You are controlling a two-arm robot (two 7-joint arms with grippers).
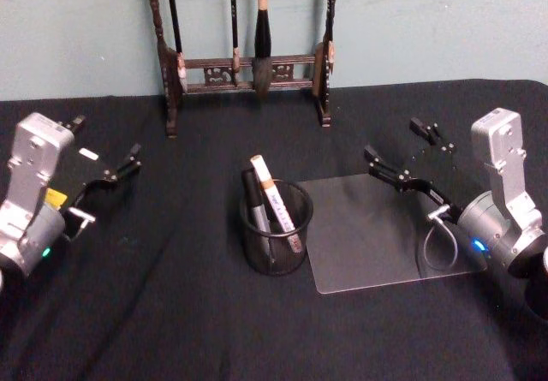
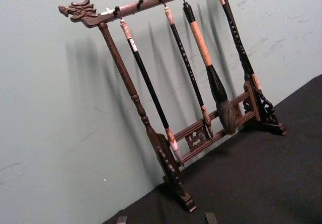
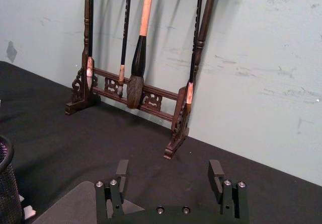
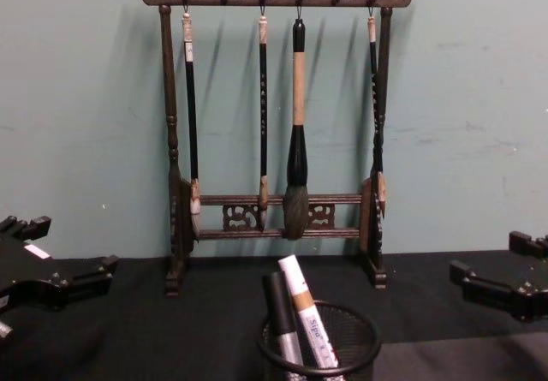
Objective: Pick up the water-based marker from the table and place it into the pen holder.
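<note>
White-bodied marker point(image 1: 276, 203) tip-down, apparently, leaning in pen holder point(image 1: 276, 242).

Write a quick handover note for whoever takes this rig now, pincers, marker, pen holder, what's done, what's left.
Left pincer: open, holding nothing, off to the left of the table.
Right pincer: open, holding nothing, by the far right corner of the grey mat.
Pen holder: mid-table, left of the mat, upright.
Markers: a white-bodied marker and a dark marker stand inside it, leaning.
Done: placement looks complete.
Left: probably nothing but parking the arms.
</note>
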